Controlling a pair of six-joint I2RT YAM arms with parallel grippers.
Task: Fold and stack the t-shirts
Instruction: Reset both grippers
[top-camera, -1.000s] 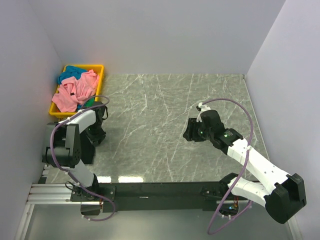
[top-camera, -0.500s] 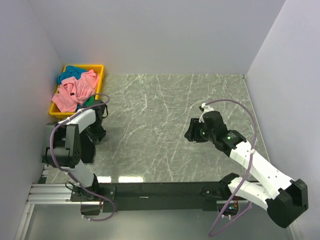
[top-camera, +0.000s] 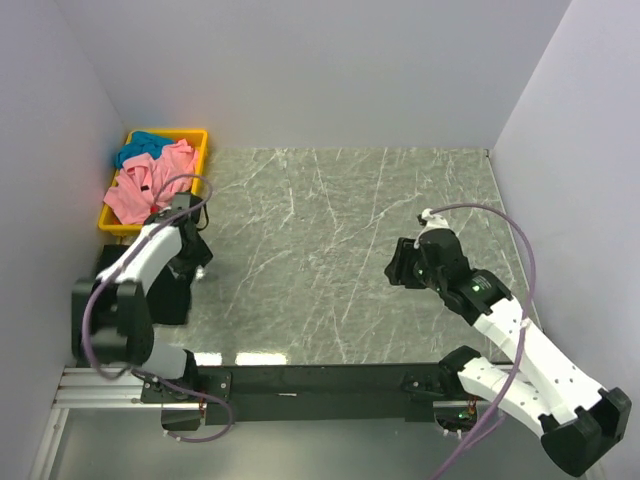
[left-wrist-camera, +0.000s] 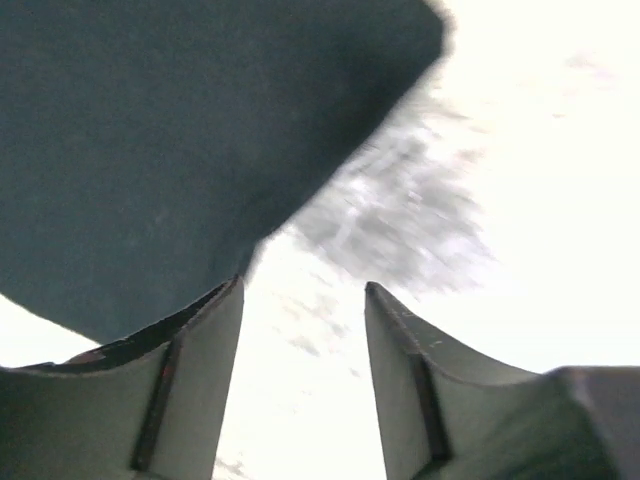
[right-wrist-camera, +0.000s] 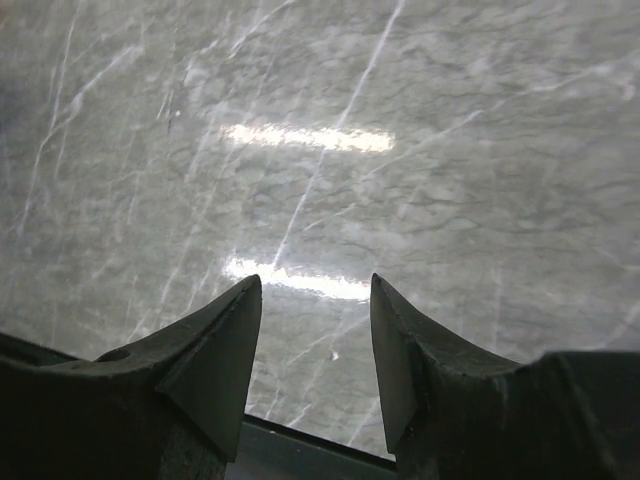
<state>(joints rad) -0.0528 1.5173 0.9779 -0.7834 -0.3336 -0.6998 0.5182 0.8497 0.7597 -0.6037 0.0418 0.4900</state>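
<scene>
Laundry check: got the pink t-shirt (top-camera: 140, 192) and teal t-shirt (top-camera: 146, 143) heaped in the yellow bin (top-camera: 203, 150), not folded yet. Got the left hand (left-wrist-camera: 303, 295) sitting just on the bin's near side, fingers apart, gripping nothing. Seeing black t-shirt (left-wrist-camera: 150, 130) filling the wrist view up and left of those fingers, close but not between them. Can't tell its long axis, too little showing. Got the right hand (right-wrist-camera: 315, 285) way off to the bin's right over the desk (top-camera: 330, 220), also spread and empty. Probably a left-arm job, being far nearer.
</scene>
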